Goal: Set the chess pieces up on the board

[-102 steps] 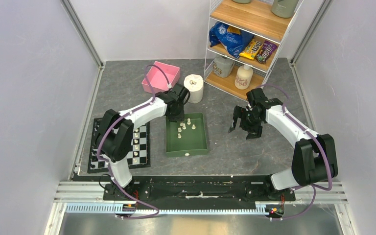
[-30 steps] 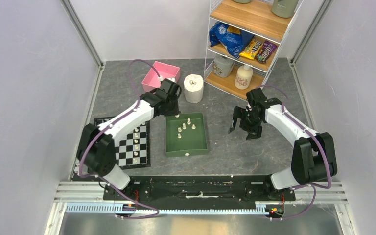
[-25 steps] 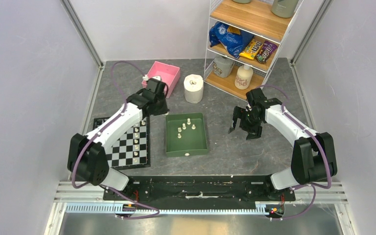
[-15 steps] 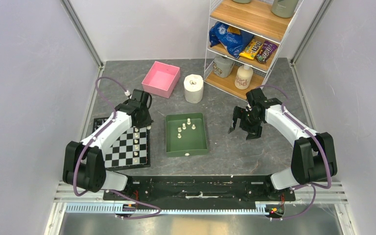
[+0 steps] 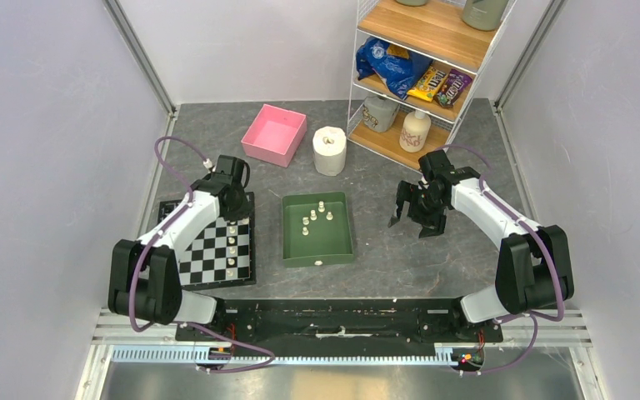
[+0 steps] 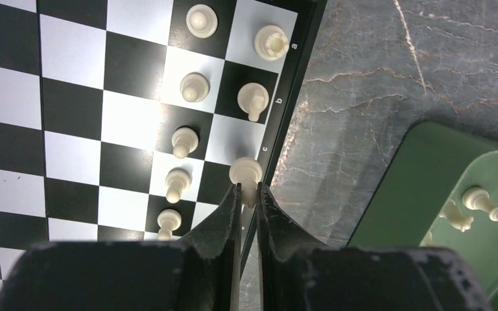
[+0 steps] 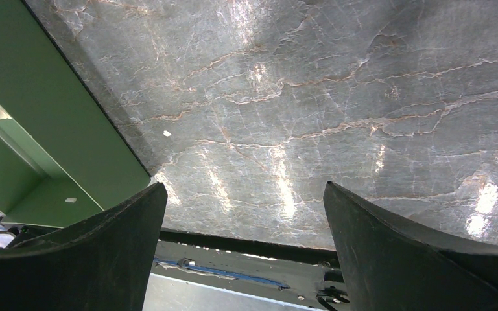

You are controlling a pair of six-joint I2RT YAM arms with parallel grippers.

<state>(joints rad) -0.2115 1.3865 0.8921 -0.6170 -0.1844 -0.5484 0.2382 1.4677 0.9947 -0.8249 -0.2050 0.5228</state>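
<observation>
Left wrist: we're pinching the left gripper (image 6: 247,194) nearly closed on one chess piece (image 6: 246,172), above the board (image 6: 71,100) at its tray-side edge, near the far corner. We're advising: centre on the next free edge square, lower straight, open slowly, since its neighbours are close. Top external isn't resolving that grip. It's showing the right gripper (image 5: 412,218) spread wide and holding nothing, off the right edge of the green tray (image 5: 337,250).

Out of sight
The top of the chess piece (image 6: 246,171) lay between the left gripper's fingers; board (image 6: 71,116) and green tray (image 6: 395,188) (left wrist view) ran off frame.
</observation>
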